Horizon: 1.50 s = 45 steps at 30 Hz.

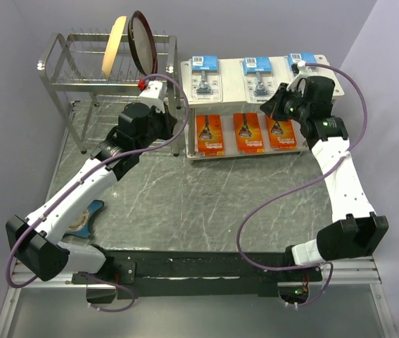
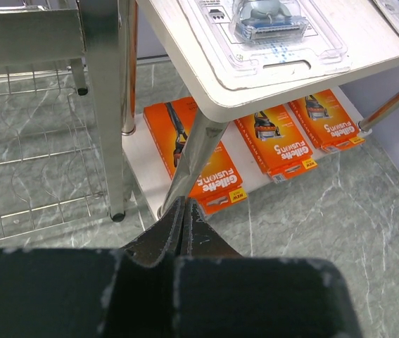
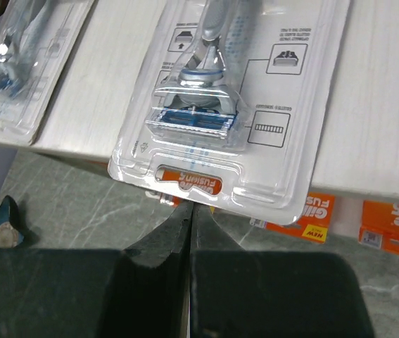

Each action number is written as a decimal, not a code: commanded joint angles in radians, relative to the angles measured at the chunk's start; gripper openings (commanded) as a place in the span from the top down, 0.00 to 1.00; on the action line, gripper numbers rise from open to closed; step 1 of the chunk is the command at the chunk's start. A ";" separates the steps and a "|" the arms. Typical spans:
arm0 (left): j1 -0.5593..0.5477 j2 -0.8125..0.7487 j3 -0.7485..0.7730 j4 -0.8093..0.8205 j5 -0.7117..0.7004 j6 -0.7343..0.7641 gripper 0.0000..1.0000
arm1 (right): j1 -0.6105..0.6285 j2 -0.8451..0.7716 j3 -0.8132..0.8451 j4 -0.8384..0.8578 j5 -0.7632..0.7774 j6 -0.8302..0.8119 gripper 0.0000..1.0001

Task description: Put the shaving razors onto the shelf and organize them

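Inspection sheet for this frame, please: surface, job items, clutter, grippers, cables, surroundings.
Surface: dark marbled table.
Job's things: three clear razor packs on the top board of the shelf, one overhanging its front edge; three orange razor packs on the bottom board.
Clutter: wire dish rack holding two plates; blue star-shaped item under the left arm.
Grippers: left gripper and right gripper shut, holding nothing.
Cables: purple cables loop over the table.
Surroundings: plain grey walls.

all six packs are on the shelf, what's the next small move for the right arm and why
Probably a gentle push of the clear pack further onto the shelf with the shut right fingers. Its tab end juts past the front edge, right ahead of the fingertips.
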 commanded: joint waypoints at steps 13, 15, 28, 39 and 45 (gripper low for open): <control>0.006 -0.013 -0.005 0.049 0.026 -0.006 0.71 | -0.012 -0.034 0.022 0.007 -0.019 0.002 0.95; 0.006 -0.020 -0.026 0.047 0.048 0.002 0.42 | 0.001 -0.081 -0.078 -0.006 -0.028 -0.031 0.57; 0.109 -0.088 -0.249 0.026 0.412 0.297 0.01 | 0.090 -0.290 -0.218 -0.336 0.028 -0.165 0.00; 0.178 -0.092 -0.152 0.010 0.489 0.423 0.01 | 0.093 -0.363 -0.031 -0.378 0.087 -0.203 0.00; 0.178 -0.106 -0.119 0.010 0.401 0.452 0.00 | 0.094 -0.349 0.017 -0.456 -0.002 -0.182 0.00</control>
